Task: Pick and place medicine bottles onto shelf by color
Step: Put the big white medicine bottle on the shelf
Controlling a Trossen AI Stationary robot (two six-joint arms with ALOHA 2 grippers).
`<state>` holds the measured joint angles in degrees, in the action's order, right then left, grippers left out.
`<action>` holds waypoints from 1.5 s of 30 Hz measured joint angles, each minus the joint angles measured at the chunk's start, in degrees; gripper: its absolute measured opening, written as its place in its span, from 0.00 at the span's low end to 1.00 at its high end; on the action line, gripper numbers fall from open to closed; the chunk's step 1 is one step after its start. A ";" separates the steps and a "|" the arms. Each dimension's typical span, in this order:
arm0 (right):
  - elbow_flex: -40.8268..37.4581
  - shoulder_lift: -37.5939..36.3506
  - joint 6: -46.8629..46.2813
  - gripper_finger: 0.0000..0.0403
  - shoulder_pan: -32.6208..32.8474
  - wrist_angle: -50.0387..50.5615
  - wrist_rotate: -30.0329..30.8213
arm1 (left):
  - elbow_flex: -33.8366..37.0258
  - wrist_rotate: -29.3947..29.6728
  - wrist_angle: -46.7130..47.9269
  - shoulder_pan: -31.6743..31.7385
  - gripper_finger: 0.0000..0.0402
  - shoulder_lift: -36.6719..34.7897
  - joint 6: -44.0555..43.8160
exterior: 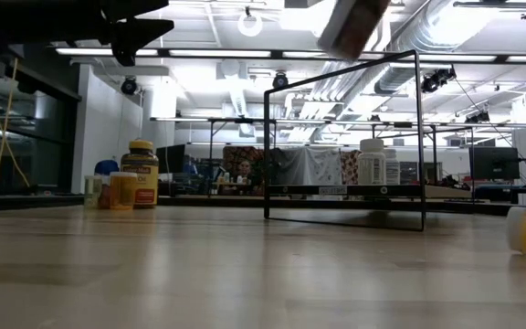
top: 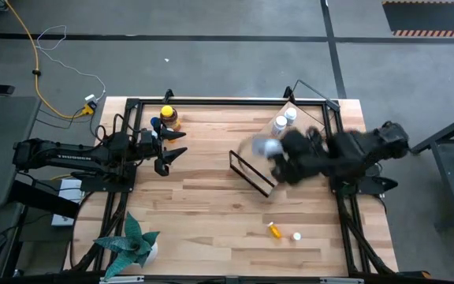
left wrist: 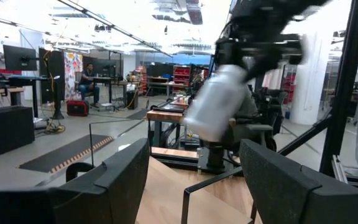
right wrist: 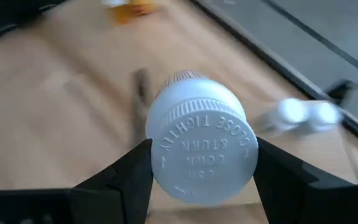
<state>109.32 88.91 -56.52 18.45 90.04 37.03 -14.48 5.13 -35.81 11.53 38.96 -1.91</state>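
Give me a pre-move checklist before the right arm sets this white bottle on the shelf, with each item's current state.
1. Grip: the right gripper is shut on the white bottle, one finger on each side of the cap. Ok.
2. Height: the bottle is in the air above the table. Ok.
3. Position: the bottle hangs over the near end of the shelf board. Ok.
4. Landing spot: two white bottles already stand at the shelf's far end; free space beside them cannot be judged. Cannot tell.
5. Left arm: the left gripper is open, by the bottles at the table's left. Ok.
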 joint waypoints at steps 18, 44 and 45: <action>-25.55 -11.64 8.97 0.53 -32.33 -0.11 -17.10 | 0.00 0.00 0.20 0.00 0.60 0.00 -1.38; -39.52 -14.63 13.44 0.56 -49.34 -17.86 -25.71 | 0.00 0.22 -0.04 0.07 0.60 0.00 -1.49; -39.52 -14.63 13.18 0.57 -49.34 -18.00 -25.65 | 0.00 0.22 -0.04 0.07 0.60 0.00 -1.53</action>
<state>69.80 74.28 -43.34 -30.89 72.04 11.38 -14.48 5.34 -35.86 11.60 38.96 -3.44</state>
